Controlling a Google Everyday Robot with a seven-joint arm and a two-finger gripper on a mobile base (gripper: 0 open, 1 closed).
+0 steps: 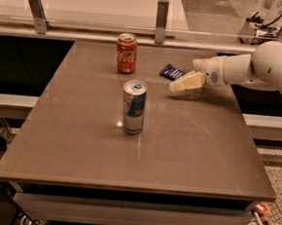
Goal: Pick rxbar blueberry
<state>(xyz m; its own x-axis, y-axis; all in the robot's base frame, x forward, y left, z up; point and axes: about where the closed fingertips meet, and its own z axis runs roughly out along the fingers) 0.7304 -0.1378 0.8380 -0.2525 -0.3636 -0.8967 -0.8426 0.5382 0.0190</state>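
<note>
The rxbar blueberry (172, 72) is a small flat dark blue bar with pale lettering, lying on the brown table (80, 144) toward its back right. My gripper (178, 85) comes in from the right on a white arm. Its cream-coloured fingertips sit just in front of and to the right of the bar, low over the table, close to the bar's near end. The bar lies flat on the table.
A red cola can (126, 53) stands at the back, left of the bar. A blue-silver can (133, 107) stands near the table's middle. A railing with metal posts (162, 14) runs behind the table. My white arm (261, 68) spans the right edge.
</note>
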